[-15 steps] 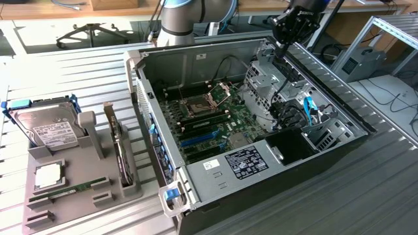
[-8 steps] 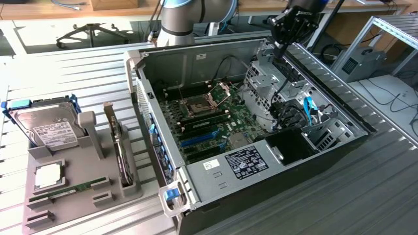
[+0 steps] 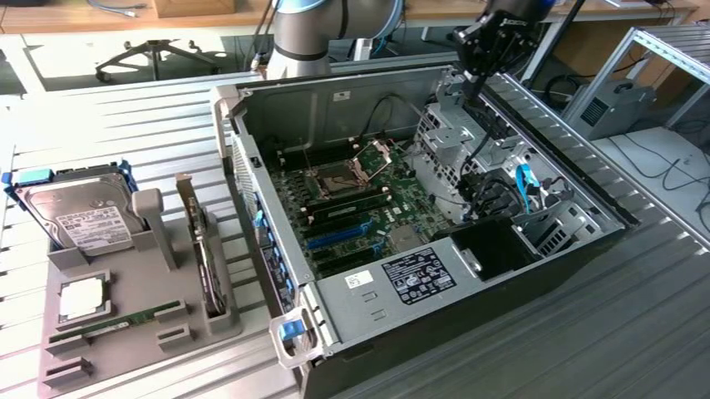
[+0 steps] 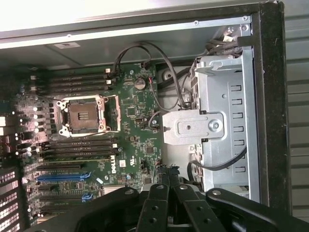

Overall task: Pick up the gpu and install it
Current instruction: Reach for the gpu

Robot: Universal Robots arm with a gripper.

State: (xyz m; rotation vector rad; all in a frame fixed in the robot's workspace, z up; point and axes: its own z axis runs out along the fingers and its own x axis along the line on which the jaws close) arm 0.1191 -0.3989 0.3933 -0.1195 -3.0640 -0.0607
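Gripper [image 3: 477,79] seen shut tight, nothing held. Hung over far right part of open computer case [image 3: 332,108]. Gpu [image 3: 206,249] stood on edge in grey tray [image 3: 133,332], well apart, toward exterior view's left and nearer. Long side laid near to far.

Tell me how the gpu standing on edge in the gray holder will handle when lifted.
The gpu is a flat board, so probably stiff. It stands on its thin edge in the gray holder, so it may tip once freed.
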